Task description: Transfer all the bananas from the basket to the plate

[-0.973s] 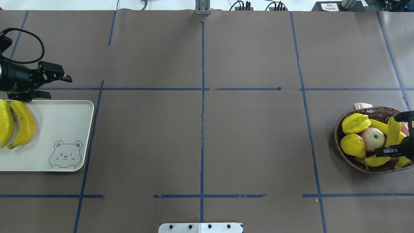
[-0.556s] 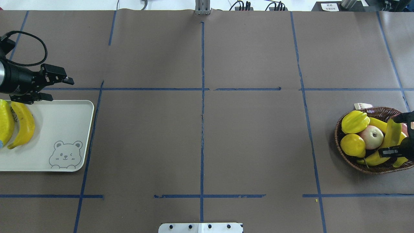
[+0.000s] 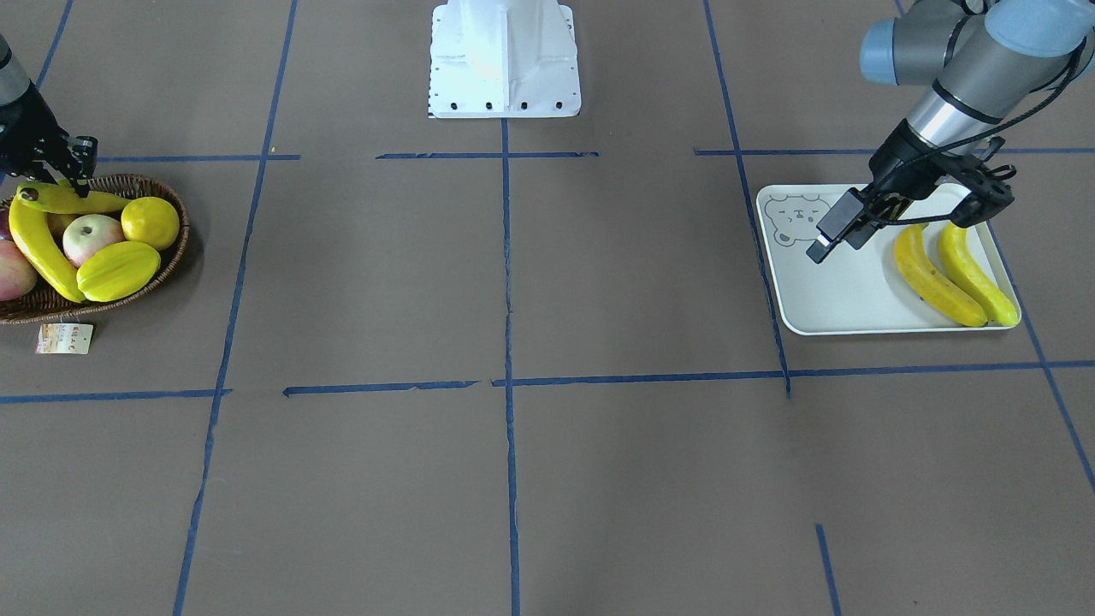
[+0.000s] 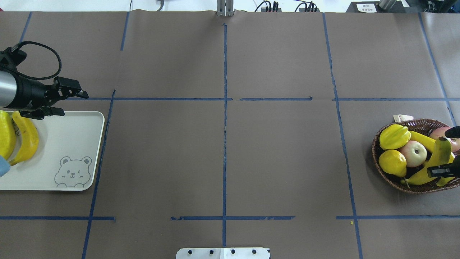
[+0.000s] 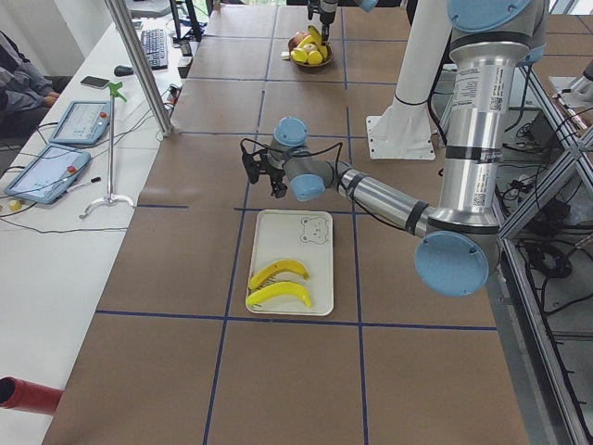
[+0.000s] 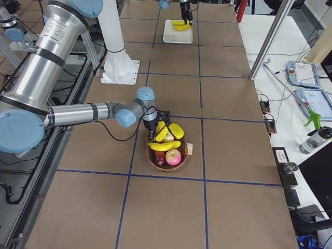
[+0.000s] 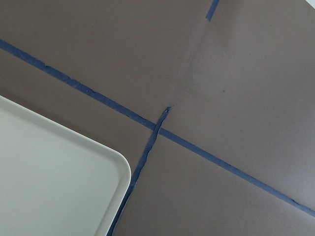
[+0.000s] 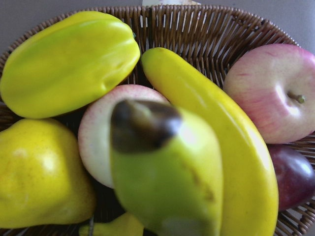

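- Right gripper [image 4: 446, 151] clamps a banana [image 4: 437, 160] over the basket [image 4: 395, 181] at the table [image 4: 230, 144] right edge.
- Left gripper [image 4: 73, 104] gapes empty above the plate [image 4: 72, 144] far edge, beside two bananas [image 4: 27, 140].

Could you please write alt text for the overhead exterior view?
Far right, the right gripper grips a yellow dark-tipped banana in a dark-brown woven wicker basket. Far left, two yellow bananas lie on a white rectangular bear-print tray, beside the open left gripper.

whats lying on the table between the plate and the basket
Nothing: the overhead view shows only bare brown table cover crossed by blue tape lines between the plate and the basket.
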Motion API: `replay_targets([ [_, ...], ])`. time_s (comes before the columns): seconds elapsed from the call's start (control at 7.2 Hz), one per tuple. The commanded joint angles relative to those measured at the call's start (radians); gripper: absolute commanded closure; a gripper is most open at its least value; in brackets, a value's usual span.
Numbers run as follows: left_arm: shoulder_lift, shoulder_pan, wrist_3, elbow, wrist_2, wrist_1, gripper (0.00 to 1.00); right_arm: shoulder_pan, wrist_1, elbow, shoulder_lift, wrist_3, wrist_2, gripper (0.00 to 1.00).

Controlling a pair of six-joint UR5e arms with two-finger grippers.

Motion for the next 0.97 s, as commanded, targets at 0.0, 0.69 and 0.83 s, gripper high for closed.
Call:
replay_targets([
  [0.0,0.000,0.002,0.000,0.001,0.002,0.000,0.00,0.015,0.000,0.006,-0.002,0.000,0.003,1.00],
  [0.69,0.000,0.002,0.000,0.001,0.002,0.000,0.00,0.107,-0.002,0.037,-0.010,-0.049,0.068,1.00],
  [0.83,0.000,0.002,0.000,-0.001,0.002,0.000,0.00,0.122,-0.003,0.051,-0.020,-0.055,0.086,1.00],
])
